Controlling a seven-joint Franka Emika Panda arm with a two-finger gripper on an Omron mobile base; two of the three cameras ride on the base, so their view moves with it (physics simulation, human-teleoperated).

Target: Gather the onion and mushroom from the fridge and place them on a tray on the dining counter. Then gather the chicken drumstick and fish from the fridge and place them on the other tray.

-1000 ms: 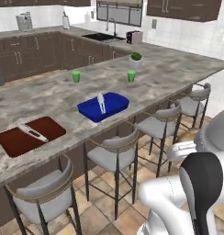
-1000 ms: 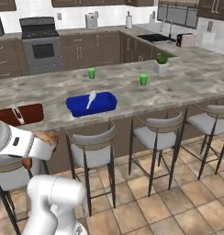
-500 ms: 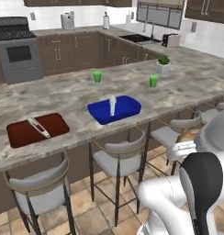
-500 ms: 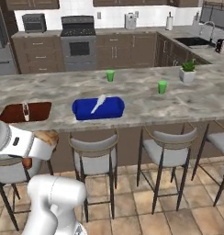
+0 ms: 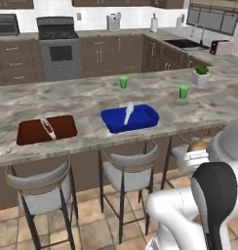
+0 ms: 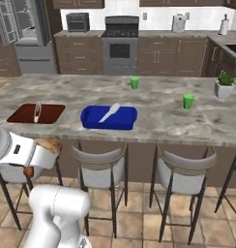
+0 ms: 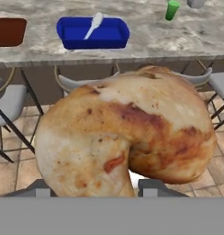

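Drumstick (image 7: 127, 142) sits clamped in the claw (image 7: 132, 186), swelling up right above its tips in the hand view. Right base view adds the fridge (image 6: 23, 34). Ahead, beyond the claw, lie the blue tray (image 7: 93, 33) and red-brown tray (image 7: 8, 31).

You saw two green cups (image 5: 123, 82) (image 5: 183, 91) standing well apart on the stone top, with a small potted plant (image 5: 201, 75) near its far right end. Grey-seated stools (image 6: 100, 167) with dark metal legs lined the near side over a brown tiled floor (image 6: 139, 220). Against the back wall stood a steel stove (image 6: 122, 44) between dark wood cabinets (image 6: 81, 53), a microwave (image 6: 77, 22) on the worktop to its left and a toaster (image 5: 113, 22) to its right. A sink with a faucet (image 5: 202, 33) sat under the window at far right.
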